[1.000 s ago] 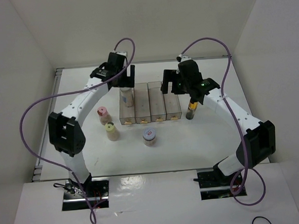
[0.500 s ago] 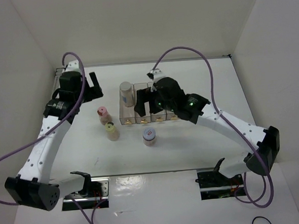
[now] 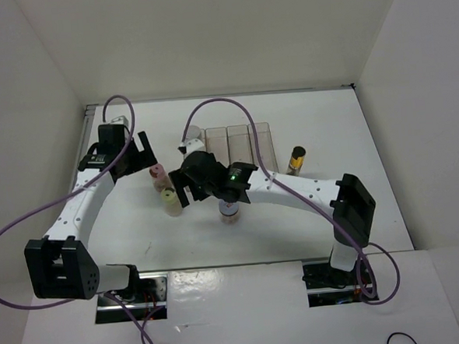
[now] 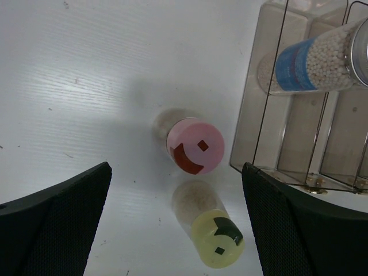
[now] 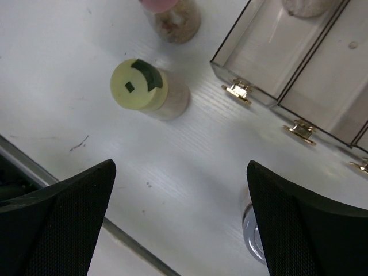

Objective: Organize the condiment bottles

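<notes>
The pink-capped bottle [image 3: 159, 175] and the yellow-capped bottle [image 3: 169, 199] stand left of the organizer [image 3: 239, 142]. My left gripper [image 3: 139, 156] is open and empty, above and left of the pink cap [image 4: 195, 145]; nothing lies between its fingers. The grey-capped clear bottle [image 4: 313, 60] is in the organizer's leftmost compartment. My right gripper [image 3: 185, 192] is open and empty beside the yellow-capped bottle [image 5: 136, 84]. The white-lidded jar [image 3: 230, 212] sits half under the right arm. The dark black-capped bottle [image 3: 295, 159] stands right of the organizer.
The organizer's other three compartments [image 5: 322, 75] hold nothing. White walls close in the table on the left, back and right. The right arm [image 3: 293, 190] stretches across the table in front of the organizer. A metal rail [image 5: 132, 247] runs along the near edge.
The left gripper has left the grey-capped bottle in the organizer and drawn back left. The right gripper has left the dark bottle standing and swung left and nearer, to the yellow-capped bottle.
</notes>
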